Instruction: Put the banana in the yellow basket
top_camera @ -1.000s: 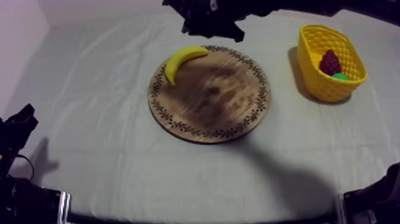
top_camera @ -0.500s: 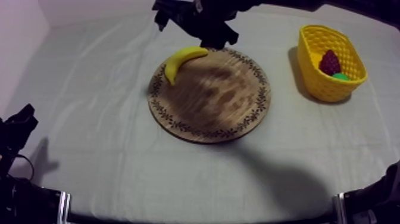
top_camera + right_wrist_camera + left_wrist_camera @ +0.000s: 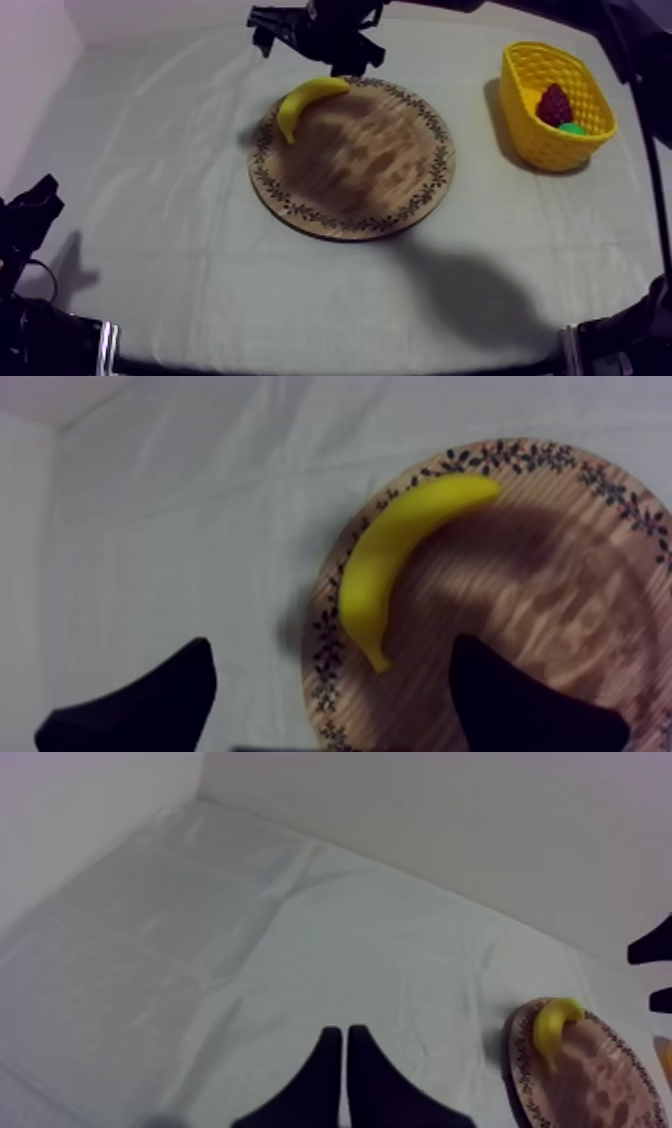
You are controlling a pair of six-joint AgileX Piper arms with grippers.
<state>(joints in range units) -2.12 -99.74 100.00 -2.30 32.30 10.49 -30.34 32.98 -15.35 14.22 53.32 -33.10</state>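
You have nothing lifted yet: on the wooden board (image 3: 360,175), well left of the yellow basket (image 3: 528,138), the banana (image 3: 306,100) lies at the far-left rim. Your right gripper (image 3: 330,668) hangs spread wide above it, while your left gripper (image 3: 343,1057) is closed on nothing. The grasp, carry and drop are all left to do. A wrinkled grey-white cloth (image 3: 150,190) covers the table, with a pale wall (image 3: 450,812) beyond.

One round wooden board (image 3: 370,185) lies at the middle of the table (image 3: 150,210), and one banana (image 3: 308,100) rests on it at its far left rim. One yellow basket (image 3: 545,148) stands near the table's far right corner, holding two toy fruits: one bunch of grapes (image 3: 553,105) and one green fruit (image 3: 573,128), mostly hidden.
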